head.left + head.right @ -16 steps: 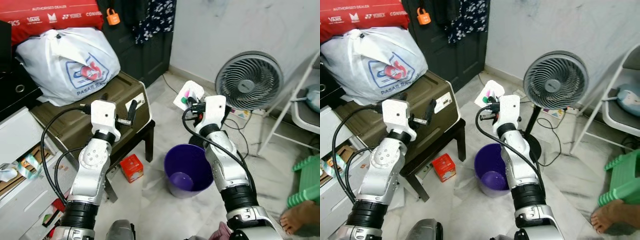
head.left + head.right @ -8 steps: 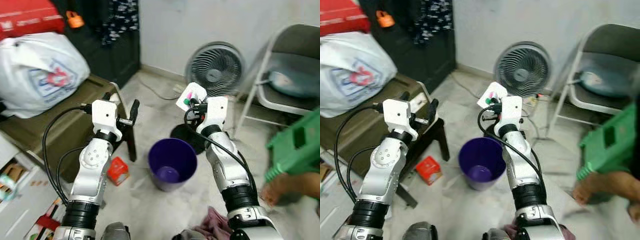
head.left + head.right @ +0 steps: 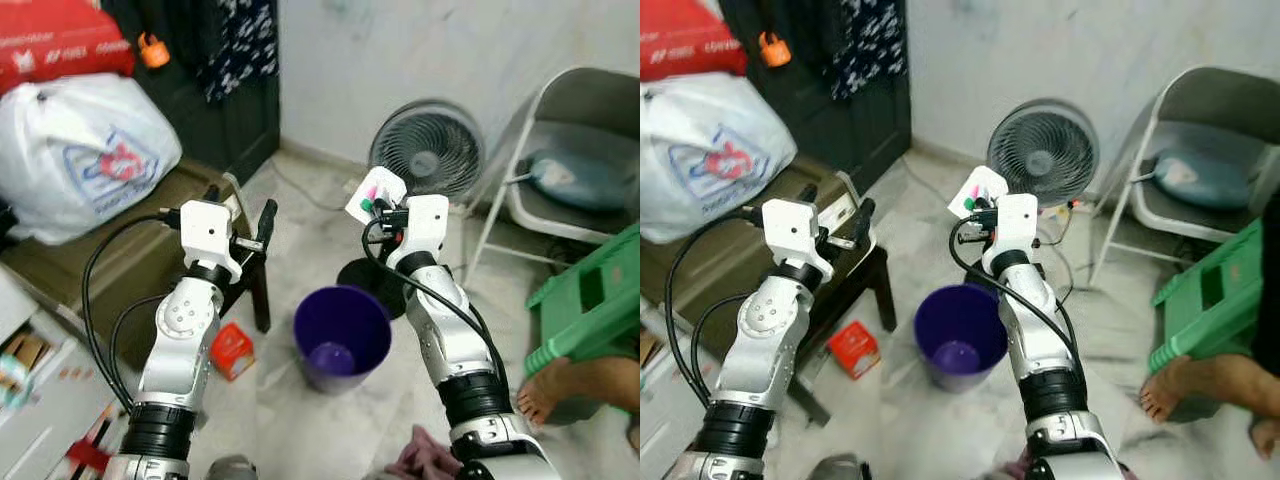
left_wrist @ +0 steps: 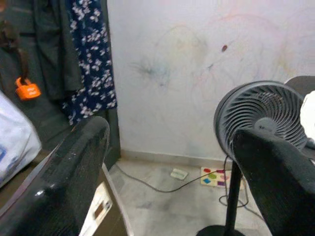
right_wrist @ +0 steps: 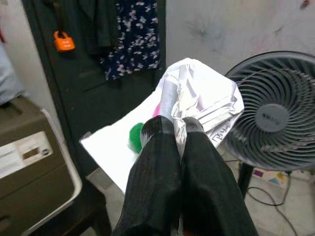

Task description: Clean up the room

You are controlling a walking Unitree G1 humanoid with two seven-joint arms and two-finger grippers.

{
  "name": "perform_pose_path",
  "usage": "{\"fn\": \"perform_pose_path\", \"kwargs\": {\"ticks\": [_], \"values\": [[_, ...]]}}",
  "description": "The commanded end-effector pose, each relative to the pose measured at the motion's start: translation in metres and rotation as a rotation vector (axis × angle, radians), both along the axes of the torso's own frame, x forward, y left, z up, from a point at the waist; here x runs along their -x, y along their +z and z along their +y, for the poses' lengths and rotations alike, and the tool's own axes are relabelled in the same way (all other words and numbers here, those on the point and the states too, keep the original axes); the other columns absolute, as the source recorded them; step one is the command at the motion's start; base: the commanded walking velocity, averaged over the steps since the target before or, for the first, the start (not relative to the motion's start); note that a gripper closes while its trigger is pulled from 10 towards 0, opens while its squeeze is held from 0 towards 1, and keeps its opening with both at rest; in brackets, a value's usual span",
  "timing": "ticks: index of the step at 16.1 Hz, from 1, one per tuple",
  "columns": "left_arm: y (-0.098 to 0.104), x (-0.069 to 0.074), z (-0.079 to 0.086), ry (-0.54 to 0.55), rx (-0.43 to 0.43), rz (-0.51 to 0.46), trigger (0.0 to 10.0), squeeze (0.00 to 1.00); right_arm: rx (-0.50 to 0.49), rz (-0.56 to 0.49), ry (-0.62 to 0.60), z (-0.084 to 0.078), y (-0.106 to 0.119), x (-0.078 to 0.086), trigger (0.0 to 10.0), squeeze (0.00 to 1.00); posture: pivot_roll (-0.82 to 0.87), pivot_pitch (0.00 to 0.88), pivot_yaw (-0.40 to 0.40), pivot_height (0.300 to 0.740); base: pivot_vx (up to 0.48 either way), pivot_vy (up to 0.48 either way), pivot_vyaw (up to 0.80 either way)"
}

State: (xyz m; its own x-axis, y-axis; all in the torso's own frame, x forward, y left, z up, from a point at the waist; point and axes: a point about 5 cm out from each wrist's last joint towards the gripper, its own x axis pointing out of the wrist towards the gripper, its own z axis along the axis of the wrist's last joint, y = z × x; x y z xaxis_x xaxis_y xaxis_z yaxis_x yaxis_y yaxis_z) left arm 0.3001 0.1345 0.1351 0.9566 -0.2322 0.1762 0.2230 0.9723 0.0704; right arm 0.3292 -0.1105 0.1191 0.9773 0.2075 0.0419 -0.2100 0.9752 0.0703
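Right claw [image 5: 178,129] pinches one crumpled wrapper [image 5: 197,101] above one purple bin [image 3: 341,332]; left claw [image 4: 172,167] gapes (holding nothing).

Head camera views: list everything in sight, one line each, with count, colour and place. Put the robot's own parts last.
Bin: one, purple, on the floor between the arms.
Wrapper: one, white with pink and green marks, crumpled in the right gripper.
Fan: one, grey, standing by the wall.
Plastic bag: one, white with a logo, on the brown case.
Brown case: one, on a dark stool at left.
Small box: one, red, on the floor.
Folding chair: one, grey, at right.
Stool: one, green, beside a person's bare foot.
Left gripper: open, empty.
Right gripper: shut on the wrapper.
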Motion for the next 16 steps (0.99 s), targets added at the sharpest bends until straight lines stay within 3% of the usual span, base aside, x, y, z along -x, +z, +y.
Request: {"fn": "perform_pose_path", "kwargs": {"ticks": [1, 16], "values": [[0.0033, -0.0008, -0.0017, -0.016, 0.001, -0.011, 10.0, 0.00, 0.002, -0.014, -0.003, -0.0015, 0.0042, -0.0026, 10.0, 0.00, 0.07, 0.000, -0.038, 0.740, 0.368, 0.000, 0.00], [0.0026, -0.0040, -0.0007, -0.016, 0.002, -0.003, 10.0, 0.00, 0.003, -0.021, -0.004, -0.0004, 0.0058, -0.0048, 10.0, 0.00, 0.07, 0.000, -0.035, 0.740, 0.364, 0.000, 0.00]]}}
